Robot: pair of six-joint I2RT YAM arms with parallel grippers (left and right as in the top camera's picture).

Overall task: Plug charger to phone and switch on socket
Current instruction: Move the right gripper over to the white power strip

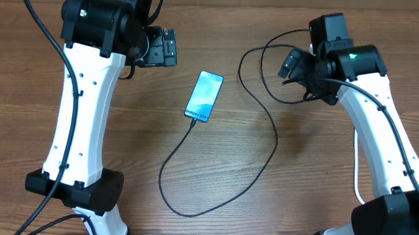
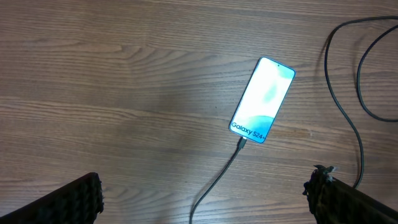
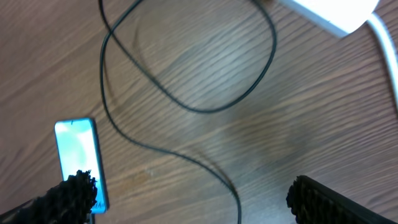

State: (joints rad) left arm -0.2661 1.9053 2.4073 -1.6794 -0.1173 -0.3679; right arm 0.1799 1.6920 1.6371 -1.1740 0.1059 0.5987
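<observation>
The phone (image 1: 204,96) lies flat on the wooden table with its blue screen lit; it also shows in the left wrist view (image 2: 262,99) and the right wrist view (image 3: 74,149). The charger's black cable (image 1: 264,159) meets the phone's "Galaxy" edge (image 2: 241,144), loops toward the front and runs back right. The socket (image 3: 329,12) shows only as a white corner with its thick lead (image 3: 385,43); its switches are hidden. My left gripper (image 1: 163,48) (image 2: 205,205) is open and empty, above and left of the phone. My right gripper (image 1: 291,64) (image 3: 199,202) is open and empty above the cable's loop.
The thick white lead (image 1: 355,163) runs along the right side beside the right arm's base. The cable forms a closed loop (image 3: 186,106) just left of the socket. Both arm bases stand at the front corners.
</observation>
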